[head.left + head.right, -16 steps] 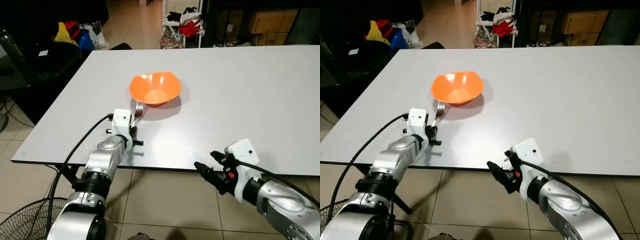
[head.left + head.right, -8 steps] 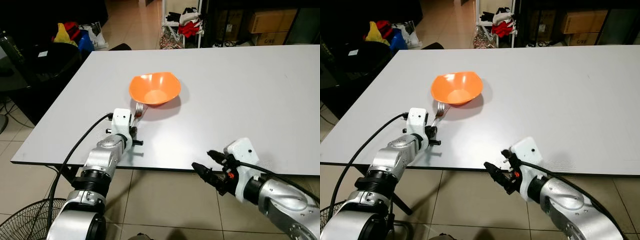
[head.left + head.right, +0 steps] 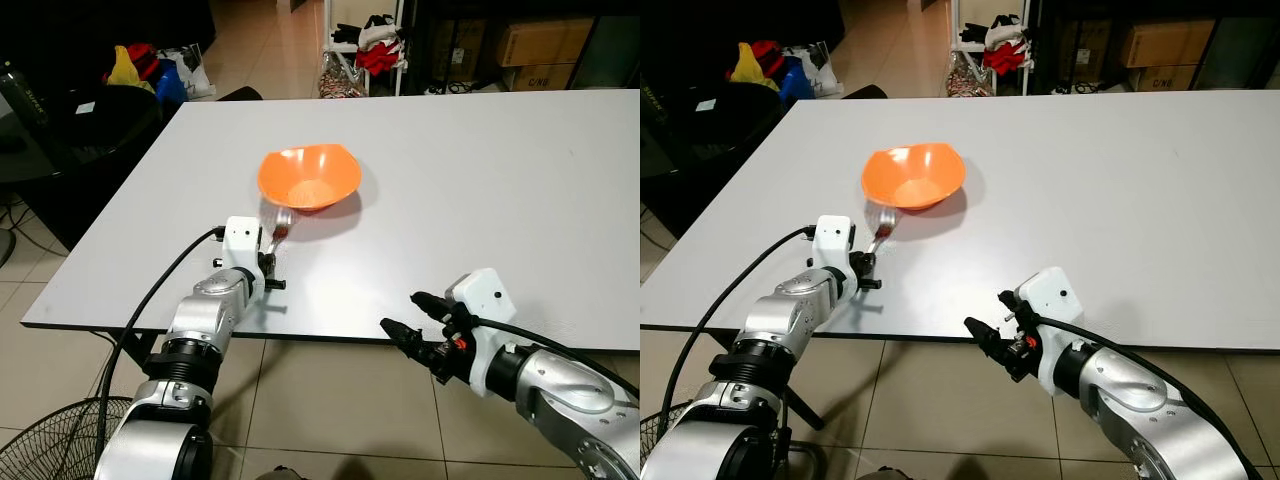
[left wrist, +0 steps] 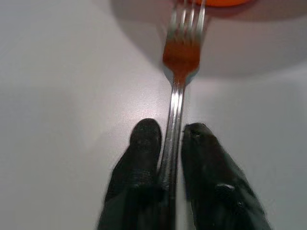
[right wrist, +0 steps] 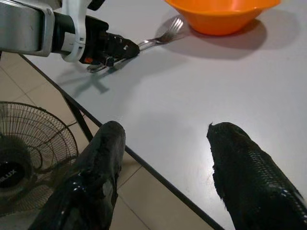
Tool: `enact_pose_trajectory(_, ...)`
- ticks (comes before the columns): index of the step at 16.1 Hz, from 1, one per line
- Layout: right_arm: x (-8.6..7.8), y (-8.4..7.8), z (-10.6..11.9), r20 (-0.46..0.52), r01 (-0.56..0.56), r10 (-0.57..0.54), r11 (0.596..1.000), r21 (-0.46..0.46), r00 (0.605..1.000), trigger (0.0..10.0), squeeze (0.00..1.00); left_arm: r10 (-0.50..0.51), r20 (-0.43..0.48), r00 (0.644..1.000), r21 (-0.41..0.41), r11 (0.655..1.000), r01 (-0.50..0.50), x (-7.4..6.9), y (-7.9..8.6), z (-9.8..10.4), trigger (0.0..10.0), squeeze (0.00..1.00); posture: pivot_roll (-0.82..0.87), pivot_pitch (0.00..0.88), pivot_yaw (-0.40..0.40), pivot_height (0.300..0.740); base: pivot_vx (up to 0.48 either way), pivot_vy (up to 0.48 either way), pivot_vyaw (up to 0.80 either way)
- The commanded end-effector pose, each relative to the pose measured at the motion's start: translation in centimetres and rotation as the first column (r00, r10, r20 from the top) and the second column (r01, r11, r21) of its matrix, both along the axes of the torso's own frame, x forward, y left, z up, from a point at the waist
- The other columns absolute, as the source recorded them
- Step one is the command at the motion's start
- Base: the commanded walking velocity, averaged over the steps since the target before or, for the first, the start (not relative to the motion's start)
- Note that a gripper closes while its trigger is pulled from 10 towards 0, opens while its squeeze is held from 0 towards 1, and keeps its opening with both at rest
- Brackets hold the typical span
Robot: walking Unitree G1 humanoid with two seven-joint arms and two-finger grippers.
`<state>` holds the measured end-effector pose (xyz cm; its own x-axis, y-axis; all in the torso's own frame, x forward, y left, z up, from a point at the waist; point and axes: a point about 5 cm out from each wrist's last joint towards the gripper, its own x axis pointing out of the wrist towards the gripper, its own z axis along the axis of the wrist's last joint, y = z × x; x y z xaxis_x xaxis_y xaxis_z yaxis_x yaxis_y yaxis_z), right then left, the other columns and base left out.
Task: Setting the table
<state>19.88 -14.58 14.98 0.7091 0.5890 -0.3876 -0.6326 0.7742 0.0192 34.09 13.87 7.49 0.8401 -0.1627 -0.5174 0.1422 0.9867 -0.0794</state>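
Note:
An orange bowl [image 3: 310,178] stands on the white table [image 3: 480,180], left of its middle. A silver fork [image 3: 278,226] points its tines at the bowl's near rim. My left gripper [image 4: 170,132] is opening around the fork's handle, just above the tabletop, near the front edge. In the right wrist view the fork [image 5: 160,38] and left gripper [image 5: 115,48] lie ahead, with the bowl [image 5: 220,12] beyond. My right gripper [image 3: 400,312] is open and holds nothing, level with the table's front edge and just off it.
A floor fan [image 3: 50,440] stands on the tiles under my left arm. A dark chair and bags [image 3: 100,120] sit off the table's left side. Shelving with clothes [image 3: 375,45] and cardboard boxes [image 3: 530,40] line the back.
The fork's head has tipped slightly in my left gripper. My right gripper has crept a little up and left along the table's front edge.

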Motion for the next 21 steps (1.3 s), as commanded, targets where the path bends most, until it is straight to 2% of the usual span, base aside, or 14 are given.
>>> enact_pose_trajectory(1, 0.3, 0.1, 0.1, 0.010, -0.012, 0.012, 1.000, 0.000, 1.000, 10.0, 0.00, 0.015, -0.064, 0.998, 0.007, 1.000, -0.015, -0.6, 0.4, -1.1, 10.0, 0.76, -0.04, 0.000, 0.115, 0.740, 0.000, 0.000, 0.00)
enact_pose_trajectory(2, 0.4, 0.1, 0.2, 0.013, -0.015, 0.015, 1.000, 0.000, 1.000, 10.0, 0.00, 0.018, -0.062, 0.998, 0.007, 1.000, -0.017, -0.5, 0.5, -1.0, 10.0, 0.89, -0.03, 0.000, 0.115, 0.740, 0.000, 0.000, 0.00)
enact_pose_trajectory(3, 0.5, 0.1, 0.2, 0.016, -0.017, 0.017, 1.000, 0.001, 1.000, 10.0, 0.00, 0.021, -0.055, 0.998, 0.005, 1.000, -0.021, -0.4, 0.5, -0.8, 10.0, 0.94, -0.03, 0.000, 0.115, 0.740, 0.000, 0.000, 0.00)
enact_pose_trajectory(5, 0.6, 0.2, 0.3, 0.026, -0.020, 0.020, 1.000, 0.005, 0.999, 10.0, 0.00, 0.034, -0.003, 0.999, 0.000, 0.999, -0.034, -0.1, 0.7, 0.2, 10.0, 0.95, -0.04, 0.000, 0.120, 0.740, 0.000, 0.000, 0.00)
enact_pose_trajectory(7, 0.5, 0.2, 0.5, 0.040, -0.030, 0.029, 1.000, 0.010, 0.999, 10.0, 0.00, 0.060, 0.079, 0.995, -0.022, 0.998, -0.058, -0.2, 1.6, 1.7, 10.0, 0.89, -0.04, 0.000, 0.130, 0.740, 0.000, 0.000, 0.00)
enact_pose_trajectory(9, 0.5, 0.0, 0.6, 0.055, -0.010, 0.009, 1.000, 0.024, 0.998, 10.0, 0.00, 0.066, 0.139, 0.988, -0.035, 0.998, -0.061, -0.9, 2.7, 2.9, 10.0, 0.71, -0.04, 0.000, 0.136, 0.740, 0.000, 0.000, 0.00)
enact_pose_trajectory(10, 0.8, -0.3, 0.5, 0.084, 0.038, -0.041, 0.998, 0.042, 0.996, 10.0, 0.00, 0.055, 0.151, 0.987, -0.037, 0.998, -0.050, -1.2, 3.2, 3.2, 10.0, 0.24, -0.04, 0.000, 0.133, 0.740, 0.000, 0.000, 0.00)
enact_pose_trajectory(11, 1.2, -0.6, 0.0, 0.091, 0.083, -0.086, 0.996, 0.031, 0.992, 10.0, 0.00, 0.047, 0.147, 0.988, -0.003, 0.999, -0.047, -1.3, 3.4, 2.9, 10.0, 0.00, -0.03, 0.000, 0.130, 0.740, 0.000, 0.000, 0.00)
enact_pose_trajectory(12, 1.6, -0.5, -0.2, 0.116, 0.088, -0.087, 0.996, -0.004, 0.989, 10.0, 0.00, 0.060, 0.144, 0.988, 0.125, 0.989, -0.079, -1.1, 4.1, 2.0, 10.0, 0.00, -0.03, 0.000, 0.126, 0.740, 0.000, 0.000, 0.00)
enact_pose_trajectory(14, 1.7, 0.1, 0.0, 0.123, 0.053, -0.053, 0.999, 0.004, 0.991, 10.0, 0.00, 0.049, 0.132, 0.990, 0.256, 0.963, -0.082, -0.7, 4.6, 1.0, 10.0, 0.00, -0.03, 0.000, 0.125, 0.740, 0.000, 0.000, 0.00)
enact_pose_trajectory(15, 1.6, 0.2, 0.0, 0.122, 0.036, -0.034, 0.999, -0.010, 0.992, 10.0, 0.00, 0.046, 0.121, 0.992, 0.265, 0.961, -0.077, -0.7, 4.5, 0.9, 10.0, 0.00, -0.03, 0.000, 0.126, 0.740, 0.000, 0.000, 0.00)
enact_pose_trajectory(16, 1.2, 0.4, -0.3, 0.117, -0.021, 0.029, 0.997, -0.073, 0.993, 10.0, 0.00, 0.011, 0.093, 0.996, 0.284, 0.958, -0.037, -1.0, 4.0, 0.6, 10.0, 0.00, -0.04, 0.000, 0.128, 0.740, 0.000, 0.000, 0.00)
enact_pose_trajectory(18, 1.0, 0.3, -0.4, 0.123, -0.033, 0.042, 0.996, -0.078, 0.992, 10.0, 0.00, -0.061, 0.071, 0.996, 0.266, 0.963, 0.040, -1.4, 3.1, 0.5, 10.0, 0.00, -0.04, 0.000, 0.136, 0.740, 0.000, 0.000, 0.00)
enact_pose_trajectory(21, 1.2, 0.1, -0.4, 0.132, -0.029, 0.041, 0.996, -0.087, 0.990, 10.0, 0.00, -0.075, 0.066, 0.995, 0.262, 0.963, 0.055, -1.9, 3.0, 0.4, 10.0, 0.00, -0.04, 0.000, 0.137, 0.740, 0.000, 0.000, 0.00)
